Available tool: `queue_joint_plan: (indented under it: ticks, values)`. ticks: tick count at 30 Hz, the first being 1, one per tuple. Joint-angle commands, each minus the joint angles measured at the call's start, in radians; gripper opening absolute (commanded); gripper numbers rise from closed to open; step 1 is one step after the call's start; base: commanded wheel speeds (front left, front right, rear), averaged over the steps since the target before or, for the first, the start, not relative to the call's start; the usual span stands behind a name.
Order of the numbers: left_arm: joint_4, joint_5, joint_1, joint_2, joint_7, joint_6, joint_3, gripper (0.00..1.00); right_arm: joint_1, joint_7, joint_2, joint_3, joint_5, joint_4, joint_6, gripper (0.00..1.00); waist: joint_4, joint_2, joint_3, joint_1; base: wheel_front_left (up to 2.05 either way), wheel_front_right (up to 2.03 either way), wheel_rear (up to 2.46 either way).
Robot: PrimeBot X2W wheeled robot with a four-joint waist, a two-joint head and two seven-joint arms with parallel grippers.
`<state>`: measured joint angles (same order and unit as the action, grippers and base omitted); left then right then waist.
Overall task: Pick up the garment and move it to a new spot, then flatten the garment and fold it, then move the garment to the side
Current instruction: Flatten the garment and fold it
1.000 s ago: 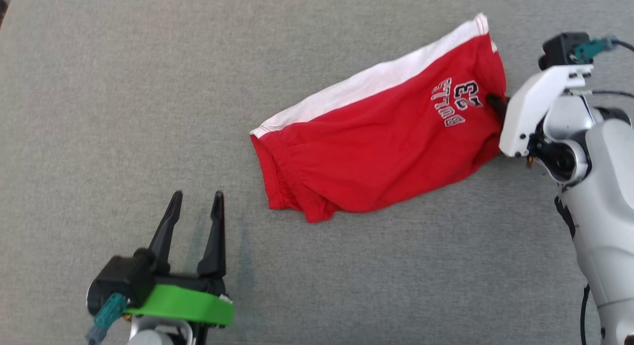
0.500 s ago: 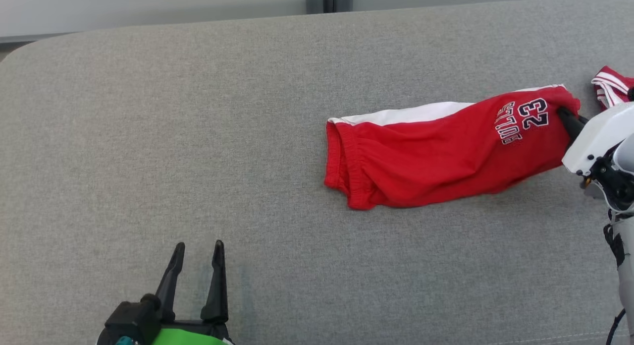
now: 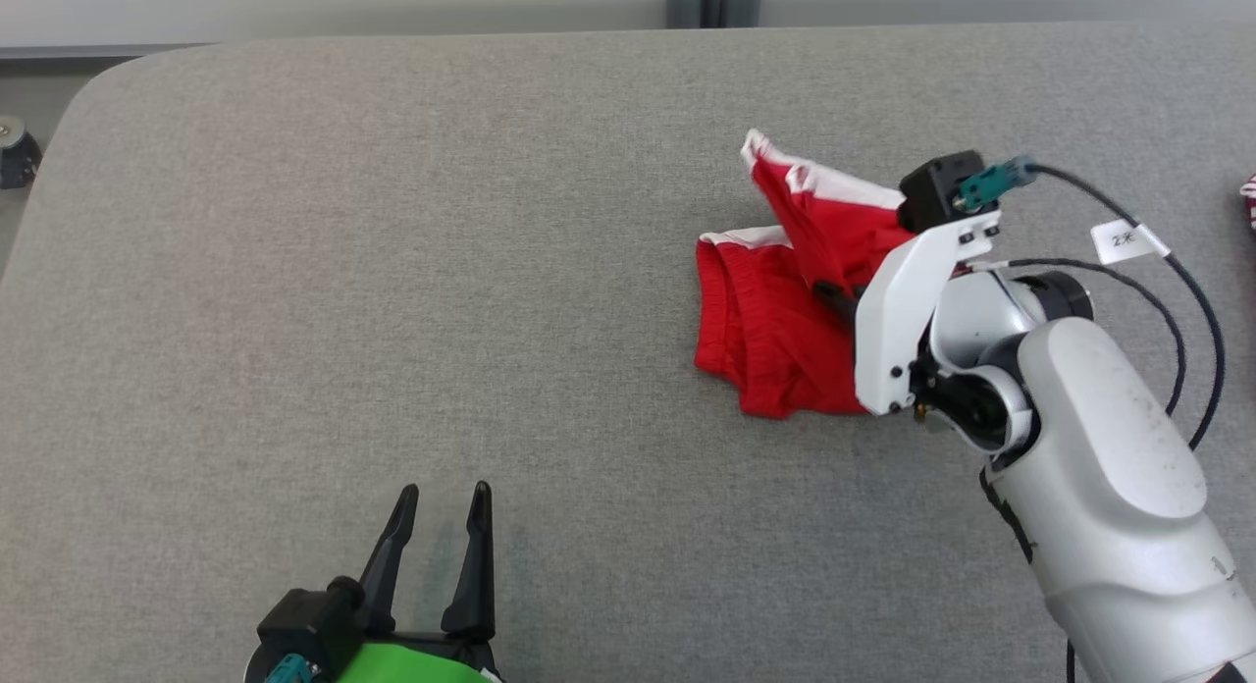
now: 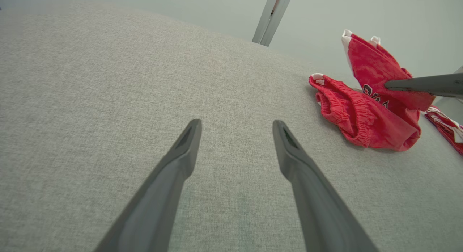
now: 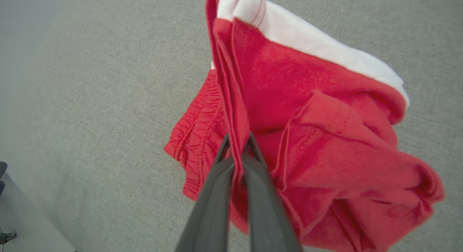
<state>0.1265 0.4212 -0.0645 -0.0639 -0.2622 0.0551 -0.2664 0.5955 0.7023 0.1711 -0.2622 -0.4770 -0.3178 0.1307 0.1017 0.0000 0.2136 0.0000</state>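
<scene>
A: Starting at the left, spotted what?

B: Saw the left pincer (image 3: 445, 489) at the lower left of the head view, above the bare grey desk (image 3: 294, 271). Found its two dark fingers spread wide apart, with nothing between them and nothing touched.

A: And further along, toward the middle?

B: Found the shorts (image 3: 765, 340) right of centre on the desk, well apart from the left pincer. Red, with a white side stripe and an elastic waistband. Lay bunched with the waistband end down on the desk. Stood lifted at the other end, a hem corner pointing up.

A: Lifted by what?

B: By the right pincer (image 5: 238, 136). Saw it clamped tight on a fold of the red cloth, fingers pressed together with only fabric between them. Reached in from the right on a white arm (image 3: 1099, 447).

A: Made out any print?

B: Caught part of some dark lettering just under that finger in the left wrist view. Could not read it.

A: Anything at the far right?

B: Noticed a tagged cable (image 3: 1128, 239) looping off the wrist. Past it, at the picture's right edge, saw a bit of another red-and-white cloth (image 3: 1249, 187), apart from the shorts.
</scene>
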Motion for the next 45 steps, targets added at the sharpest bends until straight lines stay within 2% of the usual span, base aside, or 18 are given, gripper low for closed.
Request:
queue_joint_plan:
  ticks: [1, 7, 19, 21, 22, 23, 29, 32, 38, 39, 40, 43, 45]
  values:
    - [0.003, -0.002, 0.015, 0.002, -0.003, 0.008, 0.004, 1.0, -0.016, -0.008, -0.008, -0.009, 0.011, -0.009, 0.0, 0.0, 0.028, 0.0, 0.0, 0.0, 0.0, 0.0, 0.0]
    - [0.021, -0.005, 0.001, 0.009, -0.003, 0.013, 0.029, 1.0, -0.048, -0.054, -0.046, -0.026, 0.042, -0.071, 0.0, 0.0, 0.042, 0.0, -0.011, 0.0, 0.0, 0.0, 0.0]
    - [0.036, -0.007, -0.003, 0.013, -0.003, 0.018, 0.036, 1.0, -0.042, -0.162, -0.115, -0.032, 0.058, -0.191, 0.0, 0.0, 0.019, 0.0, -0.033, 0.0, 0.0, 0.0, 0.0]
    - [0.036, -0.006, -0.008, 0.013, -0.003, 0.016, 0.035, 1.0, -0.046, -0.182, -0.118, -0.045, 0.052, -0.202, 0.0, 0.3, 0.013, 0.0, -0.042, 0.0, 0.0, 0.0, 0.0]
    - [0.036, -0.004, -0.013, 0.013, -0.003, 0.014, 0.038, 1.0, -0.052, -0.192, -0.119, -0.057, 0.038, -0.205, 0.0, 0.88, 0.009, 0.0, -0.049, 0.0, 0.0, 0.0, 0.0]
    - [0.037, -0.005, -0.017, 0.013, -0.003, 0.012, 0.042, 1.0, -0.057, -0.202, -0.12, -0.067, 0.022, -0.205, 0.0, 1.0, 0.005, 0.0, -0.055, 0.0, 0.0, 0.0, 0.0]
    - [0.042, -0.023, -0.05, 0.012, -0.003, 0.004, 0.069, 1.0, -0.092, -0.296, -0.119, -0.137, -0.096, -0.16, 0.0, 1.0, -0.039, 0.0, -0.112, 0.0, 0.0, 0.0, 0.0]
    - [0.037, -0.027, -0.072, 0.012, -0.003, -0.003, 0.082, 1.0, -0.112, -0.346, -0.12, -0.149, -0.115, -0.117, 0.0, 1.0, -0.063, 0.0, -0.144, 0.0, 0.0, 0.0, 0.0]
    - [0.021, -0.031, -0.09, 0.012, -0.003, -0.002, 0.078, 1.0, -0.142, -0.412, -0.039, -0.057, -0.066, -0.05, 0.0, 1.0, -0.07, 0.0, -0.152, 0.0, 0.0, 0.0, 0.0]
    - [0.018, -0.033, -0.087, 0.012, -0.003, 0.0, 0.075, 1.0, -0.134, -0.409, -0.017, -0.034, -0.05, -0.045, 0.0, 0.96, -0.065, 0.0, -0.144, 0.0, 0.0, 0.0, 0.0]
    - [0.016, -0.034, -0.083, 0.012, -0.003, 0.001, 0.071, 1.0, -0.125, -0.404, -0.001, -0.015, -0.04, -0.044, 0.0, 0.56, -0.059, 0.0, -0.134, 0.0, 0.0, 0.0, 0.0]
    - [0.012, -0.036, -0.061, 0.012, -0.003, 0.008, 0.06, 1.0, -0.085, -0.382, 0.058, 0.046, -0.009, -0.06, 0.0, 0.0, -0.032, 0.0, -0.089, 0.0, 0.0, 0.0, 0.0]
    - [0.014, -0.033, -0.043, 0.012, -0.003, 0.011, 0.055, 1.0, -0.062, -0.363, 0.082, 0.069, 0.008, -0.084, 0.0, 0.0, -0.013, 0.0, -0.059, 0.0, 0.0, 0.0, 0.0]
